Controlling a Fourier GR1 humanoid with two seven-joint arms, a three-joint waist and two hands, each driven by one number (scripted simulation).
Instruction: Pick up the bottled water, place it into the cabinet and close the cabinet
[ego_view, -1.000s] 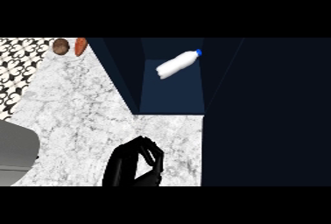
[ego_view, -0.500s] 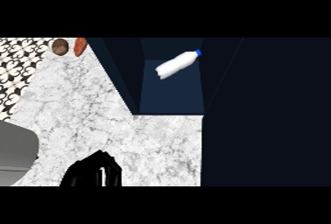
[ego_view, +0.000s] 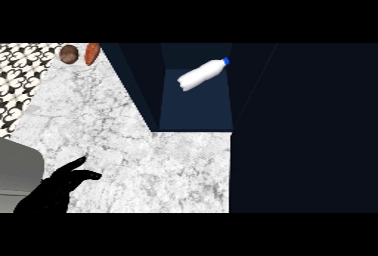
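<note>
The bottled water (ego_view: 199, 76), white with a blue cap, lies on its side inside the open dark blue cabinet (ego_view: 196, 112), cap pointing up and right. Nothing touches it. My left hand (ego_view: 57, 189) shows as a black shape at the lower left of the marble counter (ego_view: 148, 150), far from the bottle. Its fingers are stretched out towards the upper right and hold nothing. The right hand does not show.
A wide dark panel (ego_view: 310, 130) fills the view's right side beside the cabinet opening. A grey object (ego_view: 18, 170) sits at the lower left edge. A brown round item (ego_view: 68, 54) and an orange one (ego_view: 92, 53) lie at the counter's far left corner, beside patterned tiles (ego_view: 22, 85).
The hand has moved from the counter's lower middle to the lower left, and its curled fingers have straightened. The bottle has stayed still in the cabinet.
</note>
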